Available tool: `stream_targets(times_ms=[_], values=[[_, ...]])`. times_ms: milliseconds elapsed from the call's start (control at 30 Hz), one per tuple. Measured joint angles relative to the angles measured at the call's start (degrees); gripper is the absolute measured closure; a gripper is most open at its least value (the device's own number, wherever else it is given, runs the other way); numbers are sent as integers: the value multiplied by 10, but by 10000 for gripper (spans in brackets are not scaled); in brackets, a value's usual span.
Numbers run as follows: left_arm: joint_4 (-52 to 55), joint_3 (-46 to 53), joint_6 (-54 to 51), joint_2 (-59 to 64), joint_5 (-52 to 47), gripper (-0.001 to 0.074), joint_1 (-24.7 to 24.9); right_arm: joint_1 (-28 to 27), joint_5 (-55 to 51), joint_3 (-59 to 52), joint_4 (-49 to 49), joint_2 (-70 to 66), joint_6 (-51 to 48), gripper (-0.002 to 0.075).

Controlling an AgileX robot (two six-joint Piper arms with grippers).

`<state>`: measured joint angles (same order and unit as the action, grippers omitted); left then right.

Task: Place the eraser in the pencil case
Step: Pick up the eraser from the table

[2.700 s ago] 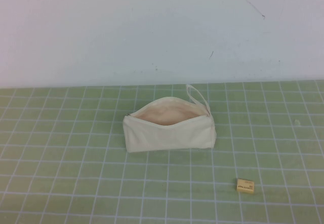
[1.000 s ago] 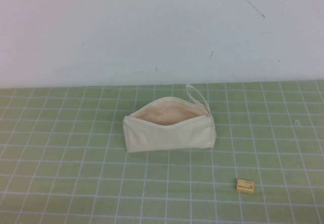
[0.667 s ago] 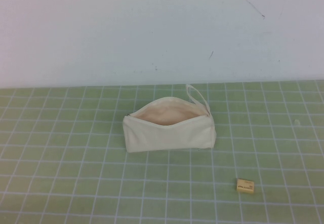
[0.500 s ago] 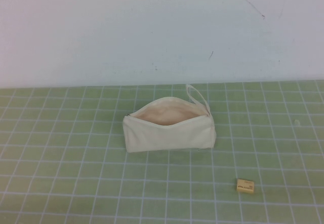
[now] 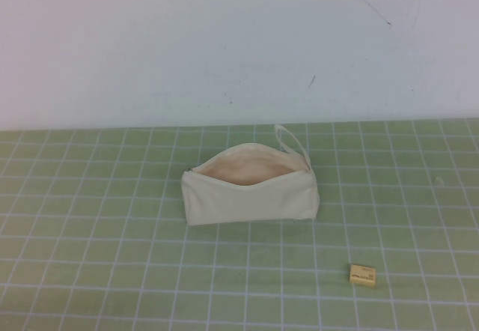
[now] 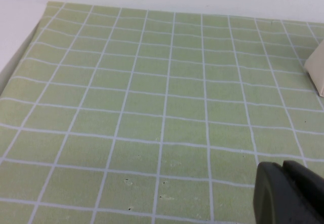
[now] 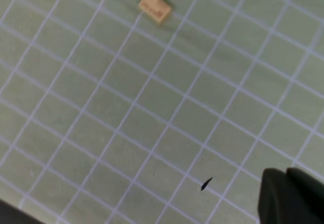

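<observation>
Surface: green cutting mat (image 5: 90, 256) with a white grid covers the table, seen in all three views; a few small pits mark it in the left wrist view.
Background: plain white wall (image 5: 224, 39) rises behind the mat's far edge, with a few thin dark scratches.
Pencil case: cream fabric zip pouch (image 5: 251, 196) lies on its long side near the middle of the mat, close to the wall. Its zip is open along the top, the mouth gapes upward and the pale peach lining shows inside. A small loop strap (image 5: 292, 142) sticks out at its right end, toward the wall. One cream corner of it (image 6: 316, 67) shows at the edge of the left wrist view.
Eraser: small tan block (image 5: 363, 275) with a dark printed mark on top lies flat on the mat, nearer the robot than the pencil case and to its right, well apart from it. It also shows in the right wrist view (image 7: 155, 7), alone on the grid, touching nothing.
Left gripper: only a dark fingertip part (image 6: 291, 193) shows in a corner of the left wrist view, above bare mat, away from the pencil case; I cannot tell how it is set.
Right gripper: a dark tip (image 7: 291, 196) shows in a corner of the right wrist view, above the mat and well apart from the eraser; I cannot tell its state either.
High view: neither arm appears.
</observation>
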<state>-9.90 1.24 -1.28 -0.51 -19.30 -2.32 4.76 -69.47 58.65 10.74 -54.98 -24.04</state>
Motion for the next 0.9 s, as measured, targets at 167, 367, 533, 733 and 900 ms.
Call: stream_targets(times_ms=[167,367,533,733,900], values=[[0,0,0,0,0,739,0,79,0,22,-35,-96,-8,727],[0,0,0,0,0,739,0,194,27,63,-91,-227,-32,727],[0,0,0,0,0,739,0,231,115,79,-97,-299,-97,701],[0,0,0,0,0,739,0,239,169,93,-89,-380,-125,424],[0,0,0,0,0,739,0,239,214,94,-89,-435,-150,240]])
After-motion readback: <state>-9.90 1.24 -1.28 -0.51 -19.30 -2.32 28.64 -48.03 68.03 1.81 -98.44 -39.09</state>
